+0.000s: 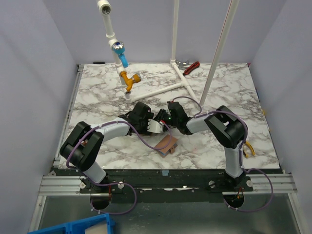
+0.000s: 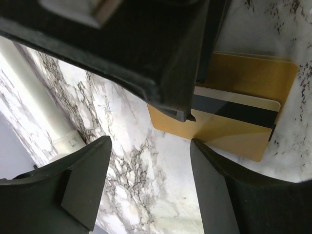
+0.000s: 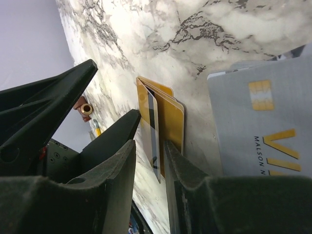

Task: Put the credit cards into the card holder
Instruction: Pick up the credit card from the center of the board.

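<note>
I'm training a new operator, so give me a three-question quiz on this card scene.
1. What colour is the stripe on the gold card?
2. True or false: the left pincer is shut on that card.
3. The card holder is: A) on the marble table, gripped by nothing; B) in the left pincer; C) atop the gold card.
Key: 1 dark; 2 false; 3 A.

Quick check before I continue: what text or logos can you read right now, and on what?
"VI": large gold letters on the silvery-grey card, cut off at the picture's edge.
"MALSON N": small print on the same card, also cut off.
Gold card: dark stripe only, no text readable.
Nothing else is legible.
</note>
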### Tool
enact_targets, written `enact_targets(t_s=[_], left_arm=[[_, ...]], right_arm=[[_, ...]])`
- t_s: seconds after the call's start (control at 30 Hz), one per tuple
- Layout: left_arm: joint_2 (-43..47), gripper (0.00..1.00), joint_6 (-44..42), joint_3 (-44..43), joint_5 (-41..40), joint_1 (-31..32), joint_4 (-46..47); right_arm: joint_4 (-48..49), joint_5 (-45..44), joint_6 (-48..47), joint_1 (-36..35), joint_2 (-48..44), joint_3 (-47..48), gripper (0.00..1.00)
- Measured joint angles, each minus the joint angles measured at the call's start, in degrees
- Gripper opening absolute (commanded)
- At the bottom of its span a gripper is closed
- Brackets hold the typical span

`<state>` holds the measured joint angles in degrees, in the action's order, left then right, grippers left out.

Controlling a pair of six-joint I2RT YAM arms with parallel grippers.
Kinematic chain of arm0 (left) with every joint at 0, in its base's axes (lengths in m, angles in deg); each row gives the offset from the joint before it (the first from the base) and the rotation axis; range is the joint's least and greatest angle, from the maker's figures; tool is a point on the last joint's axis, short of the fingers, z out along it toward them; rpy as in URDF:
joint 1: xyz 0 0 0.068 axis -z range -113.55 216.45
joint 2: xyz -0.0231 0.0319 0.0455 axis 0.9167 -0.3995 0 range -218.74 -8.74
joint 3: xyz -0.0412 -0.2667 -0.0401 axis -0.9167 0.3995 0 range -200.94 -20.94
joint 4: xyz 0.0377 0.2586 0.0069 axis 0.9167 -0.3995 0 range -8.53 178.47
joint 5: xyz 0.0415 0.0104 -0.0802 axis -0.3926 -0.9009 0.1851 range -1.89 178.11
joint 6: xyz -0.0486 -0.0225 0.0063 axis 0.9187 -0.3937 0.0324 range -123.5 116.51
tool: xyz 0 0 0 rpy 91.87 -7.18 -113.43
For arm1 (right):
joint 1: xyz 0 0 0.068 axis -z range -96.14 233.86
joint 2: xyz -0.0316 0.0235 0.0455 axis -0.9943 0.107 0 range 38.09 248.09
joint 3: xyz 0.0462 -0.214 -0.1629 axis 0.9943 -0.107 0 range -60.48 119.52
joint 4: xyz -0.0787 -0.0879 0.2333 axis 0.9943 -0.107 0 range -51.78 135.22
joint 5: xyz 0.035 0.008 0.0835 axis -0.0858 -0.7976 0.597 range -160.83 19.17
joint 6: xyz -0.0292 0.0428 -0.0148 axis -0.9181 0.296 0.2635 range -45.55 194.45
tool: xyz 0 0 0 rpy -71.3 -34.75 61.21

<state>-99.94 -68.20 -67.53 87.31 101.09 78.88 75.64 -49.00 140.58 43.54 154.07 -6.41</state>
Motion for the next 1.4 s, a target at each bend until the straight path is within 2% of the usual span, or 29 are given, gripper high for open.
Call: enact_targets(t_s=[0.2,0.27,0.33,0.47,0.63,0.73,0.9,1.0,1.03,1.2,1.4], left_arm=[[-0.31,0.59,0.11,0.00,0.35,0.00,0.00],[-0.37,0.58,0.13,0.00,0.46,0.02,0.00],[-0.37,0.66,0.28,0.00,0.79,0.00,-0.02],[-0.35,0.67,0.76,-0.50,1.70,0.00,0.09],[-0.31,0.68,1.25,-0.66,2.80,0.00,0.13],[-0.02,0.71,1.97,-0.76,3.37,-0.07,-0.11],[2.25,0.83,6.16,-3.96,8.63,-1.60,-7.32],[6.29,0.97,8.90,-6.91,12.17,-3.58,-11.72],[8.41,0.99,10.38,-8.26,13.84,-4.44,-13.49],[16.22,0.99,18.05,-14.01,21.73,-6.49,-19.50],[18.56,0.99,29.31,-13.27,32.24,-6.82,-23.50]], right_arm=[[0.24,0.13,0.04,-0.24,0.28,0.09,0.31],[0.57,0.24,0.17,-0.31,0.59,0.17,0.27],[0.79,0.33,0.28,-0.48,1.03,0.46,0.21],[1.14,0.52,0.52,-0.83,1.92,0.96,0.18],[1.22,0.50,0.94,-0.83,2.16,0.96,0.07],[1.22,0.46,1.09,-0.83,2.21,0.74,0.01],[1.46,0.39,0.83,-0.87,1.38,-0.44,0.01],[1.14,0.24,-0.72,-0.79,-1.18,-2.29,0.01],[0.96,0.24,-1.42,-0.57,-2.36,-3.08,0.01],[-0.48,0.46,-6.25,-0.02,-9.11,-6.14,0.01],[-0.55,1.90,-10.36,1.07,-17.05,-9.64,0.01]])
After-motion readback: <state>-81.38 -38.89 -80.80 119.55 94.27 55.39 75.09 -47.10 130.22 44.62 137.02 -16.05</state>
